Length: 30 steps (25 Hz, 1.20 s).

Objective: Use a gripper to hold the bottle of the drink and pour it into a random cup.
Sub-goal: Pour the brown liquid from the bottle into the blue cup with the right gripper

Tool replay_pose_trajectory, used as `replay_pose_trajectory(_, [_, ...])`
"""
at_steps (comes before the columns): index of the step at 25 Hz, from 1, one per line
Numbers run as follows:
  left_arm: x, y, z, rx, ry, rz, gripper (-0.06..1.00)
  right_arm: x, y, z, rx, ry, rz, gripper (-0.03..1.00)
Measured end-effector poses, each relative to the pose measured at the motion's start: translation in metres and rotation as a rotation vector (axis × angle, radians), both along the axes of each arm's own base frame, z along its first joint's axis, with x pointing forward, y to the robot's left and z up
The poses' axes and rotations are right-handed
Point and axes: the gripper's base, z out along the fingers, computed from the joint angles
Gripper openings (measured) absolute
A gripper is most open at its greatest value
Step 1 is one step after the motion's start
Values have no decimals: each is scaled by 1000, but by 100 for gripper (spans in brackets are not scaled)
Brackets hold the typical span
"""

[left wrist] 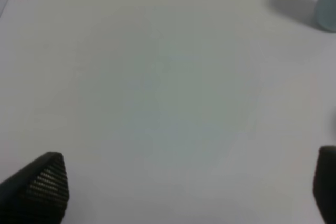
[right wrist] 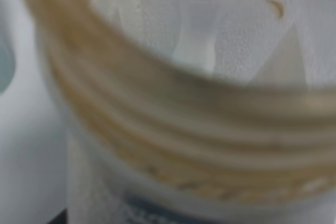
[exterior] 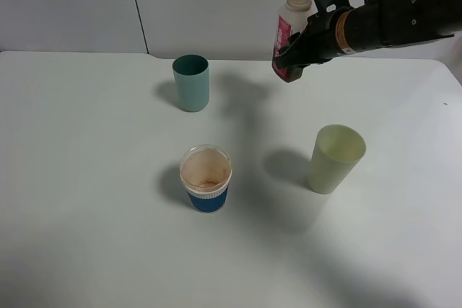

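My right gripper (exterior: 296, 52) is shut on the bottle (exterior: 284, 32), a small translucent white one with a pink-red label and an open neck. It holds the bottle high above the table's back right, nearly upright with a slight tilt. In the right wrist view the bottle's threaded neck (right wrist: 173, 129) fills the picture, blurred. The cup (exterior: 206, 178), white with a blue band and a brown-stained inside, stands near the table's middle, well in front and to the left of the bottle. My left gripper (left wrist: 186, 192) is open over bare table, its two fingertips (left wrist: 47, 182) far apart.
A teal cup (exterior: 190, 82) stands at the back, left of the held bottle, and shows at the edge of the left wrist view (left wrist: 326, 3). A taller pale green cup (exterior: 336, 158) stands at the right. The white table (exterior: 86, 178) ends at a wall behind.
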Motion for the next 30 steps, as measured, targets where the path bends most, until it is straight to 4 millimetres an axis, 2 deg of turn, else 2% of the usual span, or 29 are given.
replay_pose_trajectory(7, [0,0,0,0,0,0,93,-13,24,4,38,37,31,37])
replay_pose_trajectory(13, [0,0,0,0,0,0,93,-34,64,3,-35,-11,221,37])
replay_pose_trajectory(16, [0,0,0,0,0,0,93,-42,76,3,-63,-33,286,37])
replay_pose_trajectory(23, [0,0,0,0,0,0,93,-56,94,6,-197,-148,473,37])
replay_pose_trajectory(30, [0,0,0,0,0,0,93,-57,95,8,-339,-265,578,37])
